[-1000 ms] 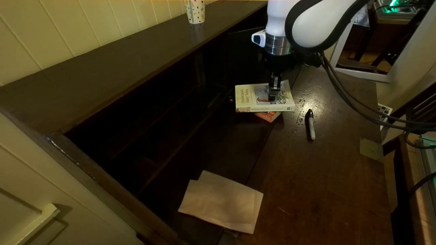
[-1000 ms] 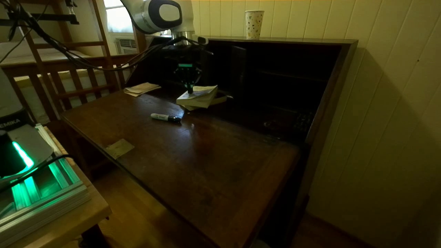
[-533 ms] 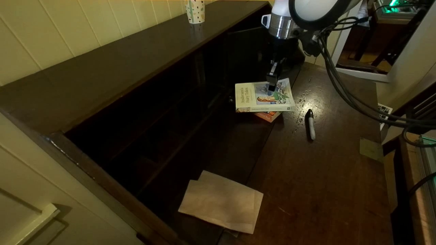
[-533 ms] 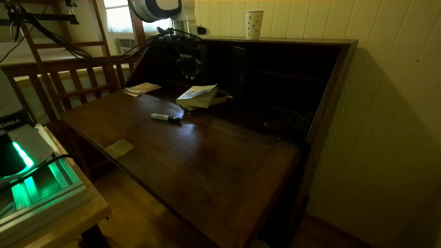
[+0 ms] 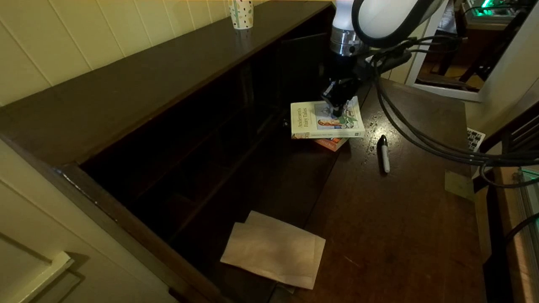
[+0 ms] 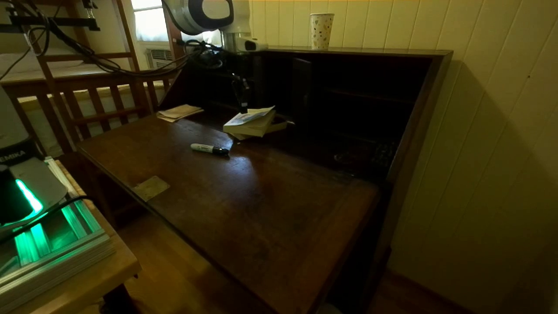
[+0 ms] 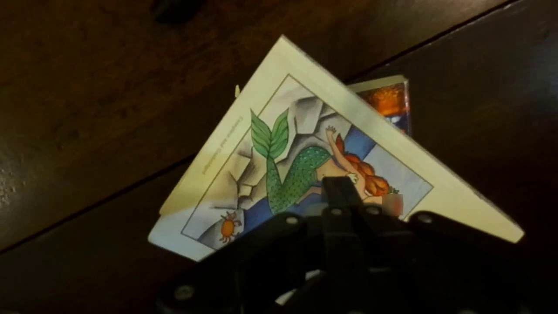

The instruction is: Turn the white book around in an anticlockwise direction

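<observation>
wht bk [image 5: 300,121]: pic up, atop orange bk [image 5: 332,144]
end effector [image 5: 337,112]: closed, tips tog., over wht bk; contact unclear
marker [image 5: 385,156]: on table [image 5: 400,235], nr bks

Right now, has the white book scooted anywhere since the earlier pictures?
No: judged against the desk in both exterior views, the white book hasn't slid either way.

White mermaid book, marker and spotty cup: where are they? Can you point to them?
White mermaid book [image 7: 292,174]: wrist view, on the cover picture.
Marker [image 5: 385,156]: in an exterior view, on the pale barrel.
Spotty cup [image 6: 321,31]: in an exterior view, on the spotted side.
</observation>
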You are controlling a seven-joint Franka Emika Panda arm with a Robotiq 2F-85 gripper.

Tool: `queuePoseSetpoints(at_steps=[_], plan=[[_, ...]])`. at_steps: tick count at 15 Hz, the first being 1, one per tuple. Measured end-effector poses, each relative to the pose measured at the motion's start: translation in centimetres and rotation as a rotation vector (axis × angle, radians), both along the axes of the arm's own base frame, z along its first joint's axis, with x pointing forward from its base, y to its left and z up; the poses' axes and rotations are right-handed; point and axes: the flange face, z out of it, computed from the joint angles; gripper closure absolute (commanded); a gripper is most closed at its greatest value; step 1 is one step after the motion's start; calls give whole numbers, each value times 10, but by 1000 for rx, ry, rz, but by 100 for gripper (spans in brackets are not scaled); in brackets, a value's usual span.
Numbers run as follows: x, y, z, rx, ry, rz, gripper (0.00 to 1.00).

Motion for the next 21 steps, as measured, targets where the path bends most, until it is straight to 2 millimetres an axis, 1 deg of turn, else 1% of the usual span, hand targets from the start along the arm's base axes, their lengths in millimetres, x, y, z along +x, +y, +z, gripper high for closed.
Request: queuePoseSetpoints(at_steps=[6,9,11,13,21], plan=[[9,0,-21,16,10,-316,100],[12,-2,-22,32,1,-458,100],[14,-2,-22,29,6,-479,100],[16,-1,-23,17,21,-453,100],[19,14,-24,-71,57,-53,100]])
